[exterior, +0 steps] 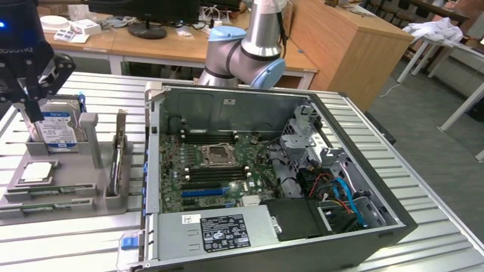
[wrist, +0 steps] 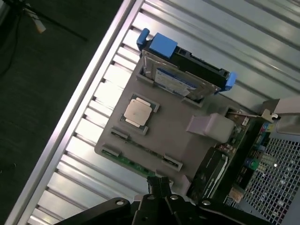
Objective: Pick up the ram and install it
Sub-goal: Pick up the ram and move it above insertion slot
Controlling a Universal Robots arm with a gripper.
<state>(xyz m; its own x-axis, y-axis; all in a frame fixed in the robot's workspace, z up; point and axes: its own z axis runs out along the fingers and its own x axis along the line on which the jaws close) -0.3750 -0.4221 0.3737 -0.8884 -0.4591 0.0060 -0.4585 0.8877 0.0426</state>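
**Green ram upright in its tray slot, gripper empty above**

Grey and moulded, the parts tray point(exterior: 90, 199) point(wrist: 187, 140) sat on the ridged aluminium table point(exterior: 423, 187) point(wrist: 89, 140), just beside the open computer case point(exterior: 370, 226) on the exterior view's left. The ram point(exterior: 42, 208) point(wrist: 133, 164) stood on its long edge in a slot along the tray's outer edge, the side farthest from the hard drive point(exterior: 56, 127) point(wrist: 176, 79). That drive stood upright in its holder at the opposite end. Between them, the square silver processor point(exterior: 36, 171) point(wrist: 138, 112) rested in its recess. An expansion card point(exterior: 119, 156) point(wrist: 218, 161) stood on edge along the side of the tray nearest the case.

The black gripper point(exterior: 25, 97) point(wrist: 159, 186) hung over the tray, near the hard drive in the exterior view. Its fingertips were drawn together with nothing between them. It touched neither the ram nor any other part. In the wrist view, the fingertips appeared close to the ram's edge of the tray.

Inside the case, the green motherboard point(exterior: 219, 170) lay exposed.
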